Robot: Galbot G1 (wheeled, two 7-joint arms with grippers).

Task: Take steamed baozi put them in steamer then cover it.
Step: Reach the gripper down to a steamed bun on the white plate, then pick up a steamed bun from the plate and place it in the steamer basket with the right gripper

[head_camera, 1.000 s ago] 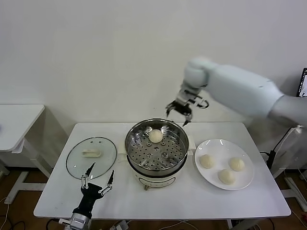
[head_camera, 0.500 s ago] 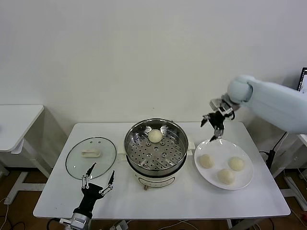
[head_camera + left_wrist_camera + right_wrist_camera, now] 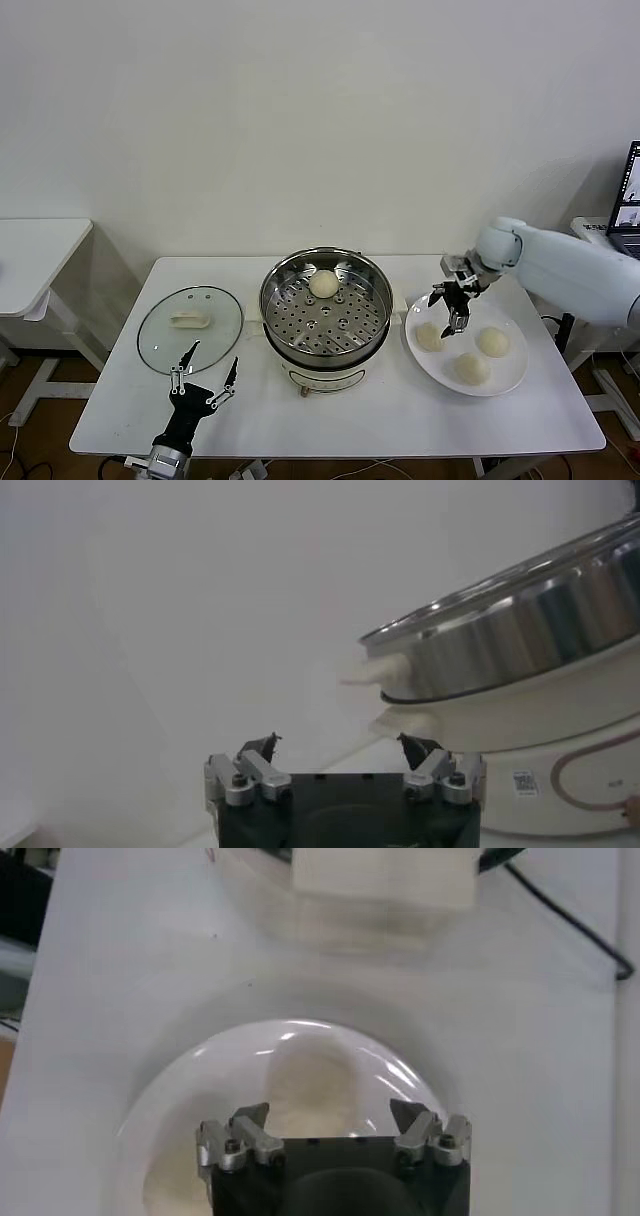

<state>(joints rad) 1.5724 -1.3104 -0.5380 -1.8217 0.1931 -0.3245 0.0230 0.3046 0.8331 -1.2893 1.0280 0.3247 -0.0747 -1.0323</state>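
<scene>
The right tool (image 3: 452, 312) hangs wide open just above a bun (image 3: 430, 337) on the plate (image 3: 510, 378). Two more buns sit beside it. One bun (image 3: 323, 284) lies in the steamer (image 3: 326, 305). The lid (image 3: 190, 321) rests on the desk (image 3: 400, 415). The left tool (image 3: 207, 366) waits open near the lid.

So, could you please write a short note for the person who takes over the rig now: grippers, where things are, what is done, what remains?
Right gripper: open, empty, hanging just above the nearest baozi on the plate.
Left gripper: open, empty, parked near the table's front edge, in front of the cover.
Steamer: uncovered, one baozi inside at its far side.
Plate: three baozi.
Cover: lying flat on the table, left of the steamer.
Done: one baozi moved.
Left: move three baozi, then cover the steamer.
</scene>
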